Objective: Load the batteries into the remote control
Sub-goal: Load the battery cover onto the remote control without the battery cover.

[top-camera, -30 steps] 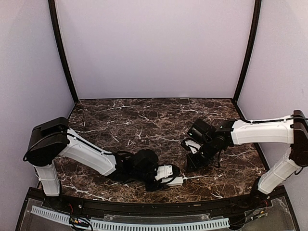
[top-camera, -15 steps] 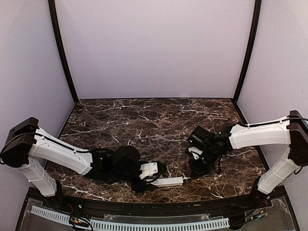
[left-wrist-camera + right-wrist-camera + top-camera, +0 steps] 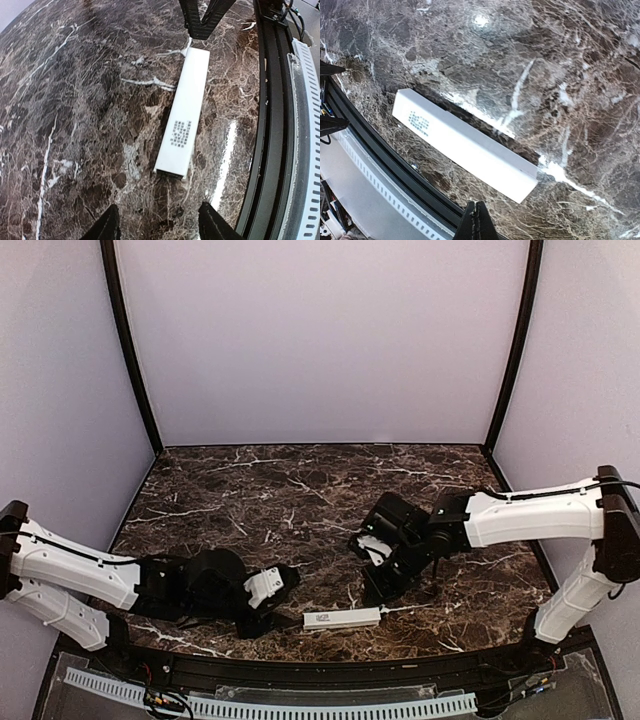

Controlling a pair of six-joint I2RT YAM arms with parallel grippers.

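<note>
Remote control (image 3: 342, 618): slim white bar, flat on the marble table (image 3: 300, 480) close to the front rail (image 3: 272, 125), touched by neither arm. Change noted: a second ago the left gripper (image 3: 285, 585) sat at the bar's left end; it has since drawn back leftward, and the bar now lies free, in the same place. Left gripper jaws stand apart with nothing between them. Right gripper (image 3: 375, 590), previously slightly parted, is now pressed fully closed and empty, poised just beyond the bar's right end. Batteries: none visible in any view, so whether loading is finished or merely paused cannot be told. Left wrist view shows the printed label block and a dark opening at the bar's near end (image 3: 170, 172). Right wrist view shows the bar's side wall (image 3: 465, 144) and its own meeting fingertips (image 3: 476, 222).
</note>
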